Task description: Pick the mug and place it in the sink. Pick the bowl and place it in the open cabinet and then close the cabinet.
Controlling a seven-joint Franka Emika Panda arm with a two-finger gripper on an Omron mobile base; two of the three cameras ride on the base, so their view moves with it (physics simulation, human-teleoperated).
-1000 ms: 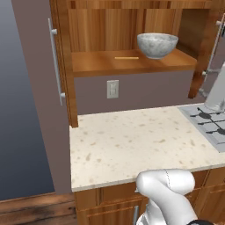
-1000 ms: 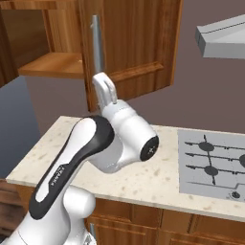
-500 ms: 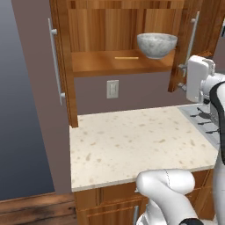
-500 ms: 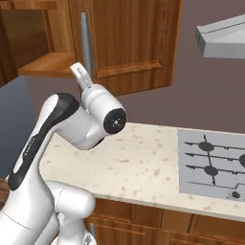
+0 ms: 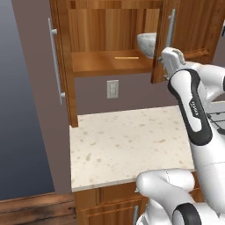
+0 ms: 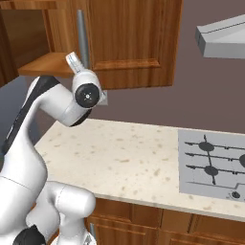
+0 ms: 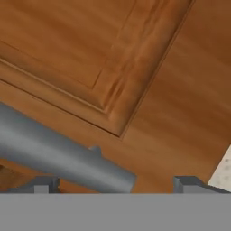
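Pressing close to the cabinet (image 5: 193, 26) door, your gripper (image 7: 113, 185) is sitting with jaws spread beside the silver handle (image 7: 58, 155); the bowl (image 5: 147, 43) is resting on the shelf (image 5: 110, 62).

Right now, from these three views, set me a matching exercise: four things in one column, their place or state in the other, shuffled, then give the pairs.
Things:
1. bowl
2. gripper
3. wall socket
4. hob

Place or state:
A. set in the counter, right of the arm
B. open, close against the cabinet door by its bar handle
C. on the cabinet shelf, partly hidden by the door
D. on the wall below the shelf

Pairs: 1-C, 2-B, 3-D, 4-A
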